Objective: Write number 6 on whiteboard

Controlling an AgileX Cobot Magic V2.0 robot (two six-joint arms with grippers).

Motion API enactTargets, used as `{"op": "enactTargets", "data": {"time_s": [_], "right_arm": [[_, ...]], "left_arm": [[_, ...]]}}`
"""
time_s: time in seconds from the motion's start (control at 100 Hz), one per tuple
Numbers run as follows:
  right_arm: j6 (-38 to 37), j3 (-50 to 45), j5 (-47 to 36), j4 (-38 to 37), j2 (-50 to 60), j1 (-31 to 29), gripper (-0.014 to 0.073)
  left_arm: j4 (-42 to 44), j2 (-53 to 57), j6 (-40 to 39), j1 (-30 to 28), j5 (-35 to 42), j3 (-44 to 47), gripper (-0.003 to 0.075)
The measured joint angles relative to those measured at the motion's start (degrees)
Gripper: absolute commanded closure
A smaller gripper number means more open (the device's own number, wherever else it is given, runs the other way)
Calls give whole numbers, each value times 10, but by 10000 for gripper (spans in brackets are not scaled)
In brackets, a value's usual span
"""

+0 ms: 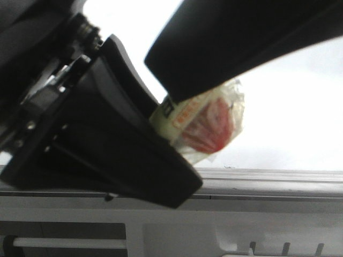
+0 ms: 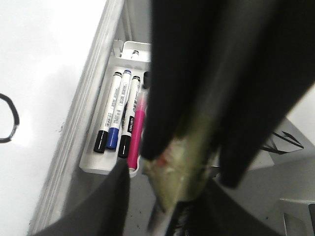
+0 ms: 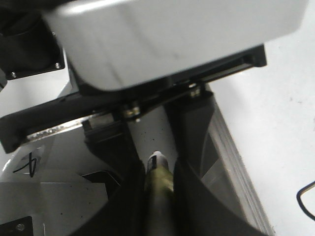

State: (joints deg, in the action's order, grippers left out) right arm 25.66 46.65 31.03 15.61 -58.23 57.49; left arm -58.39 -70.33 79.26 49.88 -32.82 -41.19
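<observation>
My right gripper (image 3: 158, 196) is shut on a marker (image 3: 158, 179) with a taped barrel. The marker's pale tip pokes out past the fingers. In the left wrist view the same fingers (image 2: 162, 88) come in from above, clamping the marker (image 2: 182, 167). My left gripper (image 2: 167, 219) is open, its jaws standing either side of the marker's tip end. In the front view the marker (image 1: 201, 123) shows a red label between black fingers (image 1: 123, 150). On the whiteboard (image 2: 44, 54) only a black loop of the number 6 (image 2: 15, 110) shows; a line end shows in the right wrist view (image 3: 304, 196).
A white tray (image 2: 98, 166) beside the board's grey rail (image 2: 83, 113) holds black-capped (image 2: 109, 110), blue (image 2: 118, 108) and pink (image 2: 137, 130) markers. The rail (image 1: 268, 182) runs along the board's near edge in the front view. Grey table (image 3: 54, 196) lies below the grippers.
</observation>
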Motion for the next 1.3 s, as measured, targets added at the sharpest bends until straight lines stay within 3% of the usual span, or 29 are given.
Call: {"op": "enactTargets", "data": {"time_s": [0.03, 0.17, 0.24, 0.29, 0.43, 0.5, 0.58, 0.66, 0.82, 0.95, 1.11, 1.3], "right_arm": [[0, 0, 0, -1, 0, 0, 657], [0, 0, 1, 1, 0, 0, 652], [0, 0, 2, 2, 0, 0, 596], [0, 0, 2, 3, 0, 0, 514], [0, 0, 3, 5, 2, -5, 181], [-3, 0, 12, 5, 14, -17, 121], [-21, 0, 20, 5, 42, -44, 163], [-32, 0, 34, 5, 78, -81, 277], [-38, 0, 48, 1, 171, -148, 666], [-40, -2, 58, -1, 235, -187, 653], [-41, -7, 79, -3, 267, -215, 653], [-41, -11, 92, -3, 269, -222, 653]], "left_arm": [[-1, 0, 0, 0, -2, 0, 738], [8, 0, 22, 4, -8, 0, 739], [9, 0, 26, 4, -10, 0, 739], [9, 0, 27, 4, -13, 0, 739], [-1, 0, 9, 4, -26, -1, 739], [-4, 1, -14, 4, -27, -1, 739], [-6, 9, -52, 4, -18, 0, 739], [-17, 25, -85, 4, 23, 16, 739], [-129, 45, -113, 3, 132, 64, 739], [-236, 41, -117, 3, 233, 86, 739], [-300, 30, -117, 3, 347, 86, 739], [-316, -1, -118, 3, 390, 59, 739]]}}
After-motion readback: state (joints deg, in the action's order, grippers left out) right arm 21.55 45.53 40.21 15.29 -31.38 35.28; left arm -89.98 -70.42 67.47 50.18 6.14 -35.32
